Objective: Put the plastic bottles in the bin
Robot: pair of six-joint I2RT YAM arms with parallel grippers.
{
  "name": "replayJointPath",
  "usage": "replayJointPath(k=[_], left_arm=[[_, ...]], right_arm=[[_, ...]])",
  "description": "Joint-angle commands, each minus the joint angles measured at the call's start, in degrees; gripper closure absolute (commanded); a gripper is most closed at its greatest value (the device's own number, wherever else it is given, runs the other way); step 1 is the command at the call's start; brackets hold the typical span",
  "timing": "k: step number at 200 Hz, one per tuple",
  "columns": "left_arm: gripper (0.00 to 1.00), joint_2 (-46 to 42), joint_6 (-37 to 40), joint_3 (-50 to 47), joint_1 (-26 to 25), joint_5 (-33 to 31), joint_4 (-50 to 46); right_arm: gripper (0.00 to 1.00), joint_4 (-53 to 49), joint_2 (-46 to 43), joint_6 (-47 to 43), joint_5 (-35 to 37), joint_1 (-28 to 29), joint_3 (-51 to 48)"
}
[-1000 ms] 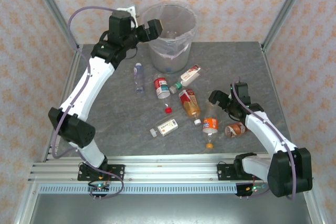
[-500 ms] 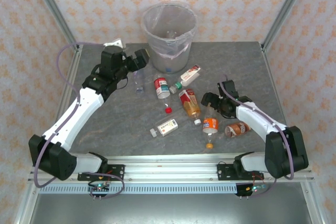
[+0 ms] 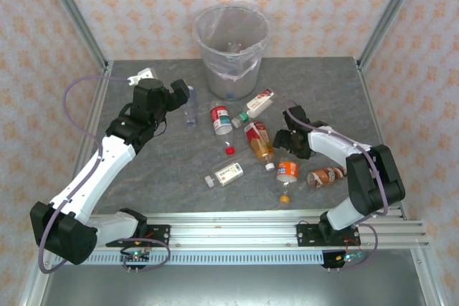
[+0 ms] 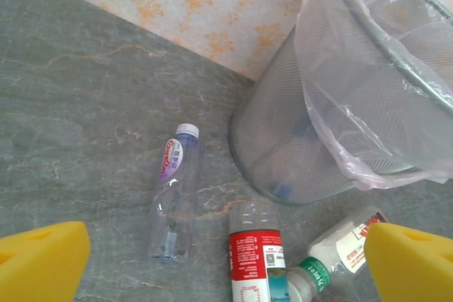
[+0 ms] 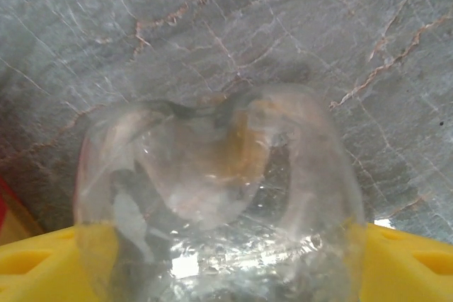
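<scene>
The bin stands at the back, its mesh wall and bag close in the left wrist view. Several plastic bottles lie on the table: a clear purple-labelled one, a red-labelled one, a green-capped one, an amber one, a white-labelled one and a brown one. My left gripper hangs open above the purple-labelled bottle. My right gripper is open, its fingers either side of the clear end of the orange-labelled bottle.
A red cap and an orange cap sit on their bottles. The grey stone table is walled by patterned panels and metal posts. The bin holds at least one bottle.
My left arm has swung down from the bin's rim to hang above the purple-labelled bottle. My right gripper has moved left and down onto the orange-labelled bottle's end.
</scene>
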Motion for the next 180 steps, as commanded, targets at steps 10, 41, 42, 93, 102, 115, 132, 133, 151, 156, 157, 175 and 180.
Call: replayJointPath(k=[10,41,42,93,102,115,132,133,151,156,157,175,180], left_arm=[[0.0,-0.75,-0.7,-0.69,-0.32,-3.37,-2.15],[0.0,-0.58,-0.88,-1.03,-0.26,-4.0,-2.55],[0.0,-0.58,-0.88,-1.07,-0.29,-4.03,-2.57],[0.0,-0.31,-0.79,-1.41,-0.24,-4.95,-3.23],[0.0,-0.25,-0.79,-1.54,-0.25,-5.0,-3.14],[0.0,0.06,-0.8,-1.55,-0.23,-4.95,-3.18],[0.0,0.47,-0.79,-1.09,-0.23,-5.0,-3.28],[0.0,0.47,-0.79,-1.1,-0.27,-4.97,-3.29],[0.0,0.99,-0.69,-0.43,-0.27,-4.93,-3.5],[0.0,1.15,-0.7,-0.33,-0.23,-4.94,-3.46],[0.0,1.17,-0.7,-0.32,-0.23,-4.9,-3.42],[0.0,1.66,-1.04,-0.39,-0.3,-4.34,-2.82],[0.0,1.76,-1.18,-0.4,-0.29,-4.2,-2.7]], right_arm=[[0.18,-2.72,2.19,-1.27,1.34,0.27,2.17],[0.21,-3.25,3.61,-1.63,3.42,0.25,2.58],[0.21,-3.24,3.66,-1.62,3.41,0.28,2.58],[0.28,-2.37,4.67,-0.93,4.95,0.32,2.17],[0.3,-2.01,4.09,-0.82,5.45,0.31,1.99],[0.34,-1.48,3.06,-0.82,6.07,0.34,1.63],[0.38,-1.1,1.78,-1.14,7.03,0.36,1.4],[0.38,-1.07,1.78,-1.16,7.06,0.38,1.37],[0.4,-1.12,0.61,-1.1,8.42,0.37,1.22],[0.41,-1.04,0.2,-1.03,8.75,0.39,1.15],[0.41,-1.04,0.15,-1.01,8.84,0.35,1.12],[0.43,-0.48,-1.52,-0.97,10.18,0.33,0.66],[0.44,-0.39,-2.04,-0.92,10.61,0.35,0.65]])
